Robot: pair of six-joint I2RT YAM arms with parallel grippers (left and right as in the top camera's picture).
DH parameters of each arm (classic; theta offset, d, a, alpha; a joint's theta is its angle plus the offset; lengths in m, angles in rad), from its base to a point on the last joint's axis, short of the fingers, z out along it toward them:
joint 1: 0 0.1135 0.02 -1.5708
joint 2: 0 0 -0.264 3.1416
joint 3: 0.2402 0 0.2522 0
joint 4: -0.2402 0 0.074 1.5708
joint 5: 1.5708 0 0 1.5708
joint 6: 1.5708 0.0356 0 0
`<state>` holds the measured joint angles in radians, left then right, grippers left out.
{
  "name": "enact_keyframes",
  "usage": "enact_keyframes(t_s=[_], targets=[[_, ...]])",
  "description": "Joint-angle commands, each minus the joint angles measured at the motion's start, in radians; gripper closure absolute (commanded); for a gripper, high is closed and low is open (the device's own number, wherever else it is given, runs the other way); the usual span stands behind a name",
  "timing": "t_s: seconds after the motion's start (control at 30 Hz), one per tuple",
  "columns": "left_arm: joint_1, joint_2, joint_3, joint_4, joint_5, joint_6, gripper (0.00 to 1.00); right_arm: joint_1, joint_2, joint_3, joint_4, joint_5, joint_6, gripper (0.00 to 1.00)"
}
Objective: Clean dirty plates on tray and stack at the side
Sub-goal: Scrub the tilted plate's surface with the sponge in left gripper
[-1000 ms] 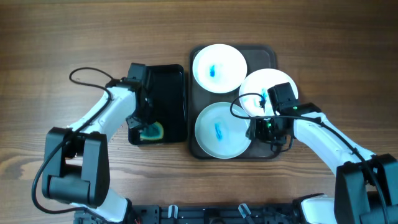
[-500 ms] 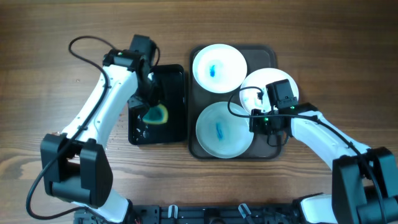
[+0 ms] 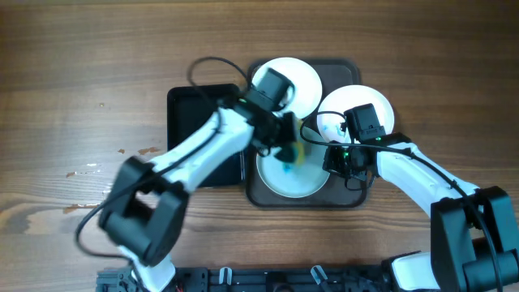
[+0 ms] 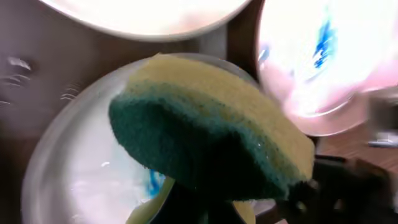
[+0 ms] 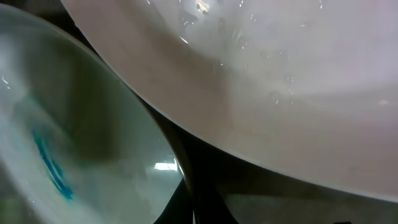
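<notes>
The wiping step was in hand. The left gripper (image 3: 282, 144) reached in over the tray (image 3: 336, 71), its fingers clamped on a yellow-and-green sponge (image 4: 211, 143) with the green scouring side facing the wrist camera. The sponge hung over the front plate (image 3: 280, 180), the one at the tray's near edge, just above the blue smear (image 4: 153, 180) at that plate's centre. Whether the sponge was already touching the plate could not be told.

All three plates were on or at the tray. The back plate (image 3: 302, 81) lay in the tray's far left corner. The right plate (image 3: 357, 97) sat over the tray's right rim, and its edge overlapped the front plate's in the right wrist view. The right gripper (image 3: 347, 162) sat at the tray's right side between those two plates. Its fingers were closed, but it was not clear whether they steadied a rim.

A narrow black tray (image 3: 185, 122) lay just left of the tray on the wooden table (image 3: 81, 65).

No plate looked clean yet and nothing was stacked, so the task was at an early stage. The next move likely called for pressing the sponge flat onto the smear and rubbing across it, with the plate kept from sliding.
</notes>
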<state>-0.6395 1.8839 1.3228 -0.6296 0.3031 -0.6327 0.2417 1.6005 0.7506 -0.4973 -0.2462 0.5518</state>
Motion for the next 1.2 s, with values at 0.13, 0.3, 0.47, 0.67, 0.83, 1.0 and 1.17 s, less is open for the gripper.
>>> enact_keyframes(t_s=[0.13, 0.3, 0.47, 0.67, 0.83, 1.0, 1.17], targets=[[-0.017, 0.185, -0.013, -0.003, -0.26, -0.078, 0.96, -0.006, 0.036, -0.023, -0.018, 0.108, 0.027, 0.96], [0.048, 0.182, 0.07, -0.209, -0.391, 0.031, 0.96, -0.006, 0.036, -0.023, -0.017, 0.108, 0.027, 0.96], [0.05, 0.183, 0.107, -0.211, -0.295, 0.092, 0.96, -0.006, 0.036, -0.023, -0.02, 0.108, 0.027, 0.96], [-0.094, 0.251, 0.104, 0.068, 0.195, 0.154, 0.96, -0.006, 0.036, -0.023, -0.023, 0.108, 0.026, 0.96], [-0.143, 0.259, 0.104, 0.118, 0.337, 0.155, 0.96, -0.006, 0.036, -0.023, -0.023, 0.108, 0.026, 0.96], [-0.074, 0.255, 0.105, -0.039, 0.229, 0.154, 0.96, -0.006, 0.036, -0.023, -0.025, 0.108, 0.026, 0.96], [0.038, 0.223, 0.105, -0.212, -0.227, 0.128, 0.96, -0.006, 0.036, -0.023, -0.024, 0.107, 0.026, 0.96]])
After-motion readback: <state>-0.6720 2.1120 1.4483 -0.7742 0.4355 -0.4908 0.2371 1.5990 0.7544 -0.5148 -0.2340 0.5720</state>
